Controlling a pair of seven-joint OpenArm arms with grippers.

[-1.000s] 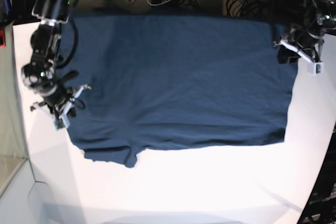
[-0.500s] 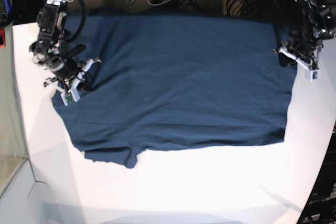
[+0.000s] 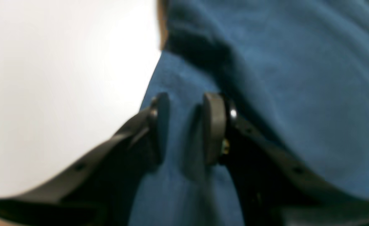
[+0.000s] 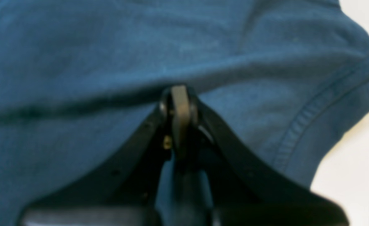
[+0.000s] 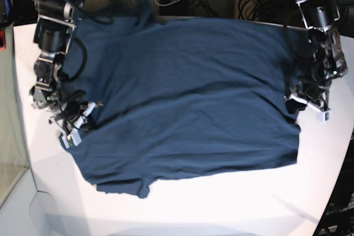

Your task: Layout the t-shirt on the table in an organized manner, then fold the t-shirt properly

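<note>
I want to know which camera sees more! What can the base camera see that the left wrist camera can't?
Only the base view shows the whole dark navy-blue cloth t-shirt spread out, both arms, the right gripper at one side edge, and cables behind the large matte white table.

Only the left wrist view shows the left gripper close up, its jaws parted over the cloth.

Both show blue cloth and white tabletop.

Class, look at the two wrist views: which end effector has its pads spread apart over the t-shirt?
The left end effector: blue t-shirt shows between its pads. The right end effector is pressed shut.
</note>
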